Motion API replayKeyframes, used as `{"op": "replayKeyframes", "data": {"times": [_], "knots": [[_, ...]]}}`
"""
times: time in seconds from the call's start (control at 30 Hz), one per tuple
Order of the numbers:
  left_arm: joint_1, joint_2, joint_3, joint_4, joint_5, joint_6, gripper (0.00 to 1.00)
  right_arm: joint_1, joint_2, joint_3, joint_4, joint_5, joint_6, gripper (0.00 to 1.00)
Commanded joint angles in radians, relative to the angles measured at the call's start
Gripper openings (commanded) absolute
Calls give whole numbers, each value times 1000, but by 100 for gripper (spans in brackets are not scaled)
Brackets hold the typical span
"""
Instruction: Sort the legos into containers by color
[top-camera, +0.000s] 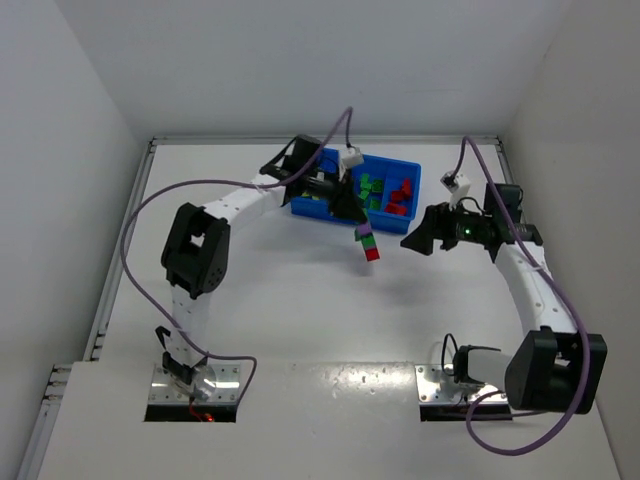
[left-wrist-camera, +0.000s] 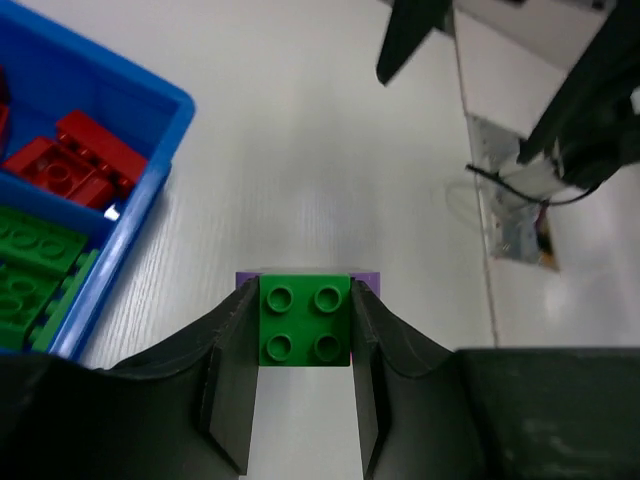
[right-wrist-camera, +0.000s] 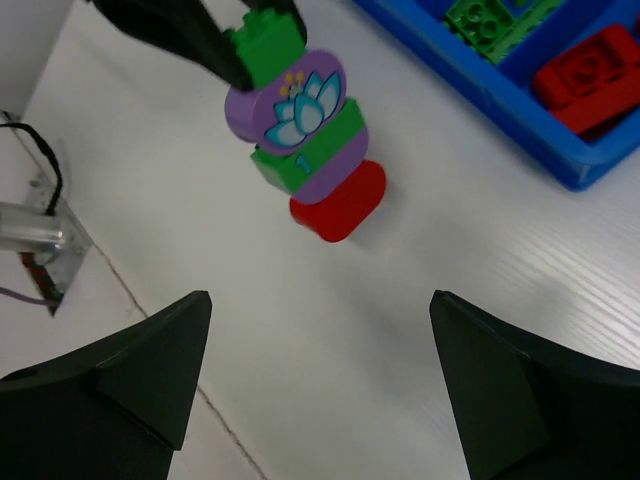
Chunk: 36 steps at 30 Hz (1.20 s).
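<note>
My left gripper (top-camera: 352, 215) (left-wrist-camera: 305, 300) is shut on the green top brick (left-wrist-camera: 305, 320) of a striped lego stick (top-camera: 368, 243) (right-wrist-camera: 305, 150). The stick runs green, purple, green, purple, with red at the bottom, and hangs above the table just in front of the blue tray (top-camera: 412, 170) (left-wrist-camera: 150, 190) (right-wrist-camera: 500, 110). The tray holds red bricks (top-camera: 400, 195) (left-wrist-camera: 75, 160) (right-wrist-camera: 590, 70) and green bricks (top-camera: 372, 190) (left-wrist-camera: 35, 260) in separate compartments. My right gripper (top-camera: 415, 240) (right-wrist-camera: 320, 300) is open and empty, to the right of the stick and facing it.
White walls close in the table on the left, back and right. Metal base plates (top-camera: 195, 385) (top-camera: 450, 385) sit at the near edge. The right arm (left-wrist-camera: 600, 90) shows at the top right of the left wrist view.
</note>
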<state>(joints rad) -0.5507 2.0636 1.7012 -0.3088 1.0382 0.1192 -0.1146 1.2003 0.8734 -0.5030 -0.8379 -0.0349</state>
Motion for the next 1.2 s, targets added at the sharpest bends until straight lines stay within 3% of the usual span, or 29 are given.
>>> {"op": "replayKeyframes", "data": {"times": [0.0, 0.13, 0.23, 0.4, 0.77, 0.8, 0.9, 0.93, 0.97, 1.07, 1.17], "knots": [[54, -100, -99, 425, 128, -481, 3, 51, 10, -17, 147, -81, 102, 92], [77, -122, -150, 611, 48, -686, 2, 130, 22, 29, 181, 141, 102, 93], [95, -143, -185, 687, -19, -821, 0, 216, 1, 42, 240, 328, 87, 93], [95, -174, -233, 767, -53, -990, 0, 338, -11, 33, 326, 514, 1, 94], [95, -192, -265, 872, -41, -1076, 0, 460, 42, 45, 365, 563, -88, 92], [95, -192, -265, 872, -41, -1087, 0, 470, 53, 45, 385, 603, -98, 88], [95, -192, -276, 883, -41, -1098, 0, 489, 53, 33, 446, 704, -108, 60], [95, -192, -285, 883, -41, -1107, 0, 489, 53, 18, 461, 732, -141, 40], [95, -201, -285, 872, -53, -1107, 0, 498, 53, 18, 472, 732, -160, 29], [113, -201, -285, 835, -87, -1095, 0, 498, 9, -28, 494, 750, -203, 1], [142, -201, -273, 813, -109, -1067, 0, 498, -53, -71, 474, 750, -212, 0]]}}
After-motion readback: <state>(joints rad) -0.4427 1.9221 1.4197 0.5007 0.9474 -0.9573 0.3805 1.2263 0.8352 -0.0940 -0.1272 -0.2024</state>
